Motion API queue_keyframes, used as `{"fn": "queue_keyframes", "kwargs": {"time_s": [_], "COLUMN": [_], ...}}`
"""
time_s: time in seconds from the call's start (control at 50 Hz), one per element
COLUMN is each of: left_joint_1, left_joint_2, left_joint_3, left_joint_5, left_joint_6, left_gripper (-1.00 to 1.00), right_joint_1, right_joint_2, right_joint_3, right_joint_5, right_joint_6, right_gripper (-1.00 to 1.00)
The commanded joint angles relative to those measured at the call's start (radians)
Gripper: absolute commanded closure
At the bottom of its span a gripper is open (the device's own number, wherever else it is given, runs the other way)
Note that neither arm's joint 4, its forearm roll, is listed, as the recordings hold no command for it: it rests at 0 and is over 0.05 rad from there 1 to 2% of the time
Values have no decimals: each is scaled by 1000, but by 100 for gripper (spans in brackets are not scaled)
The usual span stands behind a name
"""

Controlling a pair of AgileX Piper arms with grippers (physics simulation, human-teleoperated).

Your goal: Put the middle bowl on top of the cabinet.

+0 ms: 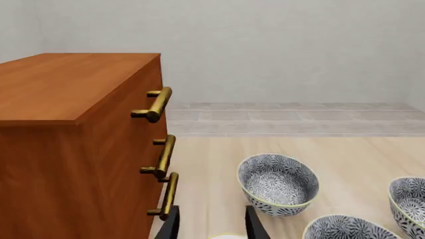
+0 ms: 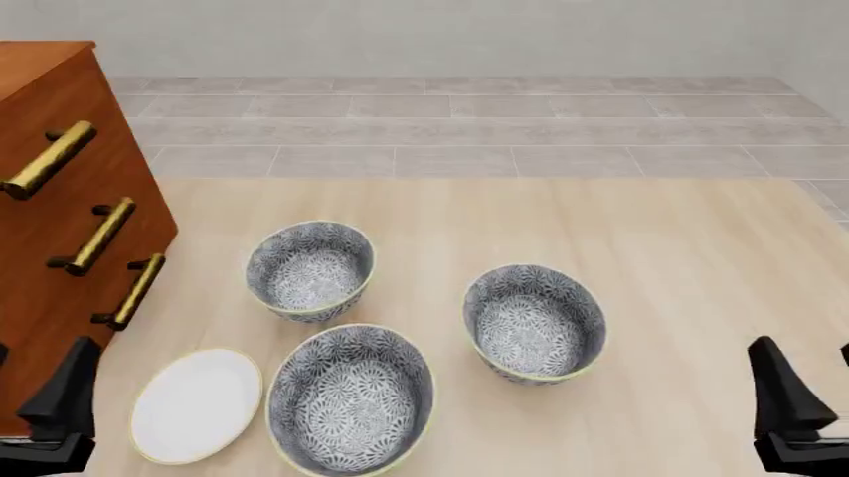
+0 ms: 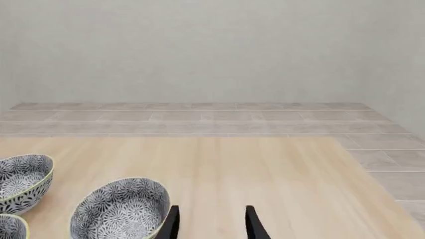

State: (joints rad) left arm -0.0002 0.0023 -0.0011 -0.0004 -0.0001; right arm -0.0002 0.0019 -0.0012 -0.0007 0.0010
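Middle bowl sits well left of right hand.

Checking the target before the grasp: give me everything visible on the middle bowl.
The middle bowl is round, medium-sized, with a grey-and-white floral pattern inside and out and a pale yellow rim; it looks like glazed ceramic. It sits upright and empty on the light wooden table, right of the two other patterned bowls and touching neither. The right wrist view shows it near the right hand, the left wrist view at that picture's edge. Neither hand touches it.
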Motion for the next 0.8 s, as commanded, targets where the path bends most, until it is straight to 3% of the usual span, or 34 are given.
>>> {"fn": "queue_keyframes", "kwargs": {"time_s": [0.02, 0.44, 0.58, 0.8], "left_joint_1": [-2, -12, -70, -140], "left_joint_2": [4, 16, 71, 274], "left_joint_3": [-3, -22, -53, -110], "left_joint_5": [2, 12, 10, -94], "left_joint_6": [0, 1, 7, 53], "left_gripper": [-100, -100, -100, -100], "right_joint_1": [-3, -9, -9, -19], "right_joint_2": [6, 1, 0, 0], "right_joint_3": [-2, -9, -11, -16], "right_joint_5": [-3, 1, 2, 6], "right_joint_6": [4, 1, -2, -3], "right_gripper": [-100, -100, -100, -100]}}
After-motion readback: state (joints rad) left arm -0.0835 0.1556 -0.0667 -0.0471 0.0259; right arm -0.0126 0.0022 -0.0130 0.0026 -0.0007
